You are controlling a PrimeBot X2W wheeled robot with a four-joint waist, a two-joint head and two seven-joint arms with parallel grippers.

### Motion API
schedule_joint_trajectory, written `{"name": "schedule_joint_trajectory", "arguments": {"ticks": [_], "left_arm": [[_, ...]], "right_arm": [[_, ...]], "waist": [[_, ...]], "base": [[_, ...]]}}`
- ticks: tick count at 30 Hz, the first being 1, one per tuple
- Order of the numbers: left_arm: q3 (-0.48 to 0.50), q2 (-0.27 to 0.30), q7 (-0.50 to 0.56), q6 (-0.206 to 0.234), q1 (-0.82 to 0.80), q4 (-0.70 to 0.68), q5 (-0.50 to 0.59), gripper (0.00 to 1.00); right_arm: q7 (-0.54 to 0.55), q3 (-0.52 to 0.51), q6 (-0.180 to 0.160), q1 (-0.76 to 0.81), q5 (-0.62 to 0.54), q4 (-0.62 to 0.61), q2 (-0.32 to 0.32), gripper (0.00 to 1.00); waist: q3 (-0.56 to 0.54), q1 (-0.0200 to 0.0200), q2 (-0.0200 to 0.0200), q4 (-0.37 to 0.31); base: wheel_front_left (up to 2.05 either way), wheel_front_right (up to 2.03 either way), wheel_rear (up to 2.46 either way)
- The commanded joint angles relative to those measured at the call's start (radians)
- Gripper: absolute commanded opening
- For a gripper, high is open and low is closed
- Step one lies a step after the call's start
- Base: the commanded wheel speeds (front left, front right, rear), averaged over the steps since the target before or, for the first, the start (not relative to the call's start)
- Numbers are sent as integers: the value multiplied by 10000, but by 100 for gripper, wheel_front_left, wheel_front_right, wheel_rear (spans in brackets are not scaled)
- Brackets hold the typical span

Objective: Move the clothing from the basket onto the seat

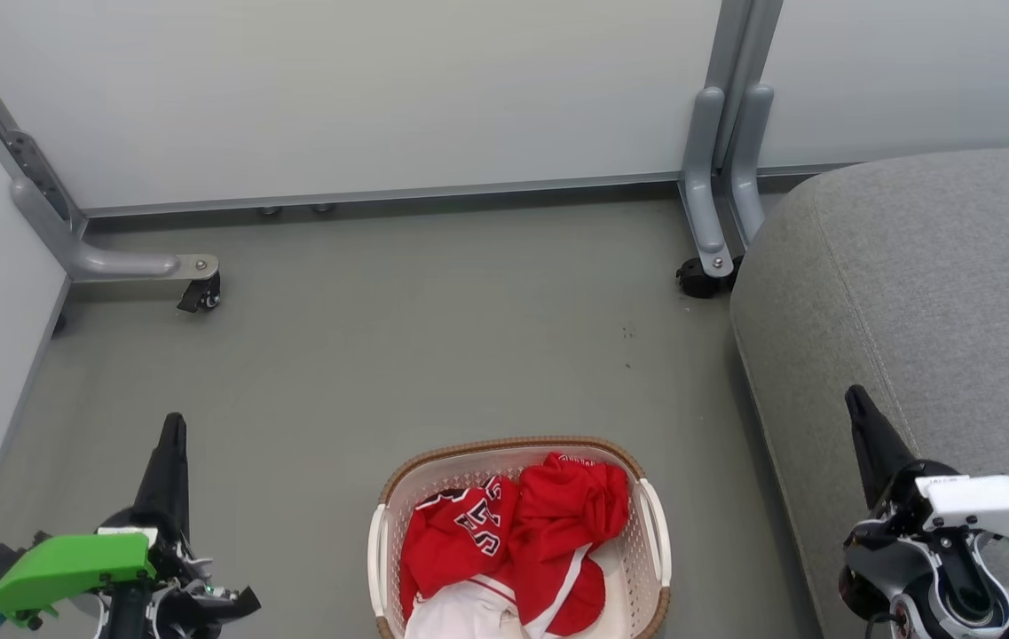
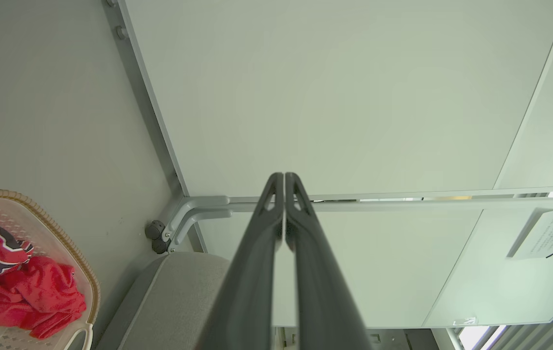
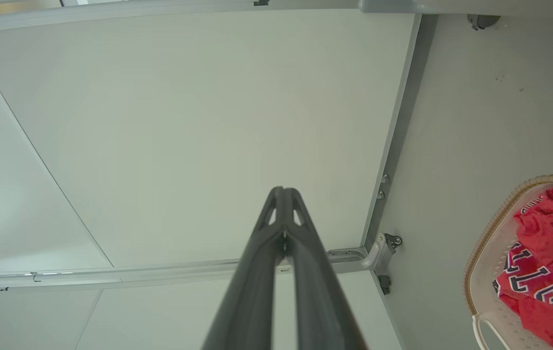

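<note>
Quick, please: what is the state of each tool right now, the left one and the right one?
Left tool: closed, holding nothing.
Right tool: closed, holding nothing.

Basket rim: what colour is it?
The rim is brown, woven-looking; clearest in the head view.

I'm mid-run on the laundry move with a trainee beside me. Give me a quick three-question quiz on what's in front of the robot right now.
1. On which side of the basket does the seat stand, the robot's left or its right?
2. The clothing lies: A in the basket; B on the seat; C in a gripper.
3. True or false: the left gripper and the right gripper are both shut and empty.
Key: 1 right; 2 A; 3 true.
</note>
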Motion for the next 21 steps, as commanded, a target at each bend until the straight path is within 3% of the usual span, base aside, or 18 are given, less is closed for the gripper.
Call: {"name": "schedule_joint_trajectory", "arguments": {"ticks": [1, 13, 21], "left_arm": [[-10, -8, -2, 0, 38, 64, 1, 100], [-590, 35, -584, -5, -117, -270, 272, 100], [-757, 113, -964, -8, -175, -649, 1932, 100]], "right_arm": [[-3, 1, 0, 41, -1, 55, 19, 100], [-600, 336, 1, 158, -560, -310, -66, 100], [-969, 303, 1, 267, -2459, -864, -172, 100]], "waist": [[1, 0, 0, 0], [11, 0, 0, -5], [9, 0, 0, -7]], "base": [[0, 0, 0], [0, 0, 0], [0, 0, 0]]}}
